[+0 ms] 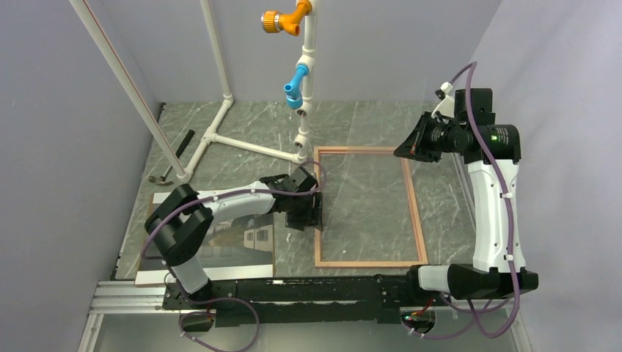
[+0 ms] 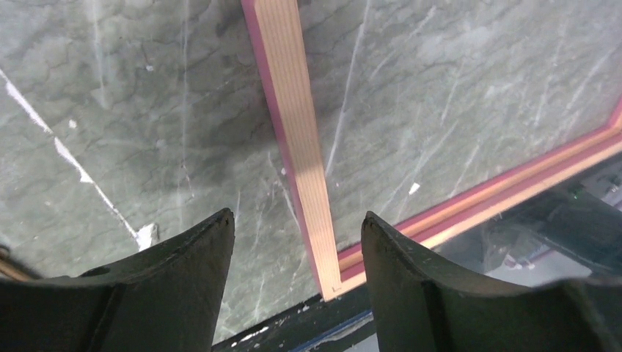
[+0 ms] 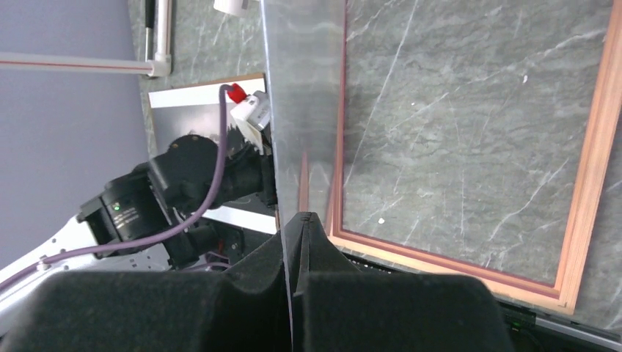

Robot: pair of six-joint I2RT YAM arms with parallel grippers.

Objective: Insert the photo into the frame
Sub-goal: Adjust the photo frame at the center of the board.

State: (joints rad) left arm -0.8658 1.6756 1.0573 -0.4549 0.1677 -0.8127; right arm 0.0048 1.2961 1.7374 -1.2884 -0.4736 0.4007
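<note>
Left pincer (image 2: 297,224): spread, nothing held. Left rail of frame (image 2: 292,110) runs up through the gap, close to the frame's near-left corner. No contact visible on either side.

Right pincer (image 3: 299,220): pressed together on the edge of a thin clear sheet, taken to be the pane (image 3: 302,88). Raised well above table (image 1: 367,121), with the pane slanting away from the tips toward left arm (image 1: 235,199). Where the pane's lower edge rests: cannot tell.

Frame: flat, tan reverse up, below and ahead of right pincer. Only marble visible through the opening, so judged not yet loaded.

Photo (image 1: 253,236): flat on table behind left pincer, partly under left arm, outside the frame.

Risks (judged):
- Pinch on a slick, thin edge. Slip likely if right pincer swings or tilts fast; pane would drop onto the rail or onto left pincer.
- Left pincer closing off-centre on the rail. Frame could skid or twist and lose alignment with the pane.
- Left arm low over photo. Pulling back could scuff or shove the print.
- Pane lowered crooked. A corner would ride on the rail instead of seating, and photo would later sit proud.
- Glare on pane blurs its edge in right wrist view, so clearance could be misjudged.
</note>
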